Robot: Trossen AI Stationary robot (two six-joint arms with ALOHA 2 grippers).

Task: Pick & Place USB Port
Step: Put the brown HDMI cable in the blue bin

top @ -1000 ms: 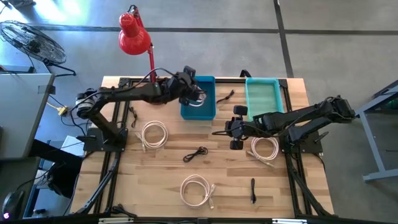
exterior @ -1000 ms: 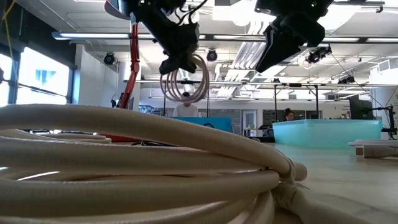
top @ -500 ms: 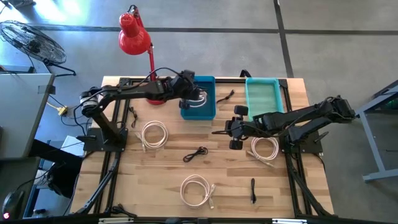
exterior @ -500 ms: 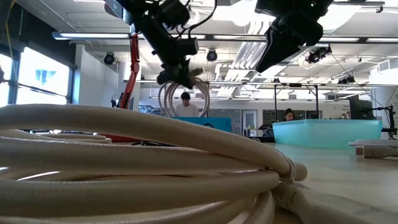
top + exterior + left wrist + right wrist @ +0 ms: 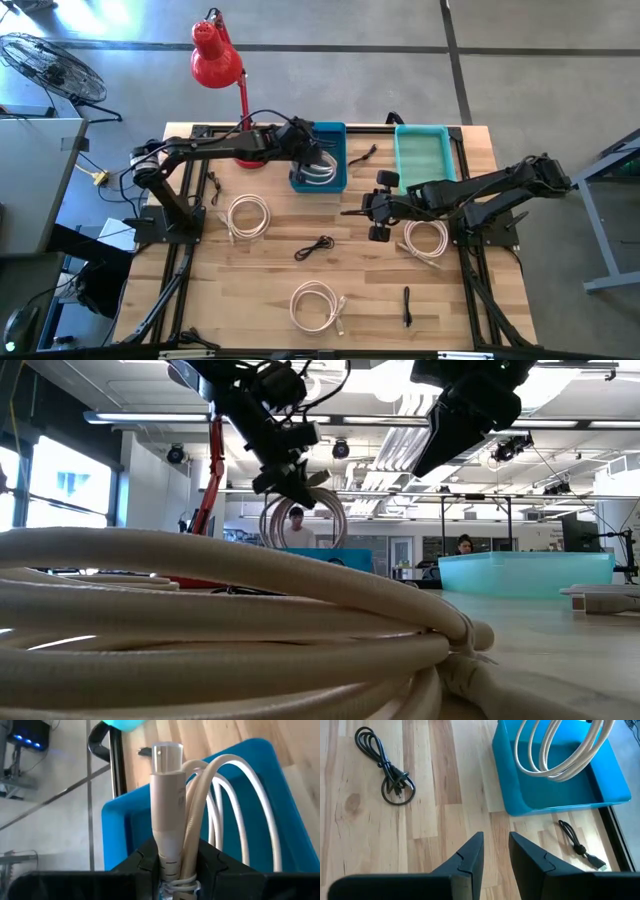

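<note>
My left gripper hangs over the blue bin near the table's far edge, shut on a coiled cream cable. The cable's loops hang down into the bin, as the low view also shows for the coil. My right gripper waits open above the bare wood at the table's middle, right of the blue bin and touching nothing. In the right wrist view the right gripper points down at the boards. My left gripper pinches the cream cable between its two fingers at the bundled part beside the long plug, where several strands lie together. The fingers point down from above. The coil hangs below them, its loops inside the blue bin.
A teal bin stands right of the blue one. Cream coils lie at left, at right and near the front. Black cables lie at the centre, at the front right and between the bins. A red lamp stands at the far left.
My left gripper has come down over the blue bin, still shut on the cable. The hanging coil has sunk with it, so its loops now reach into the bin.
</note>
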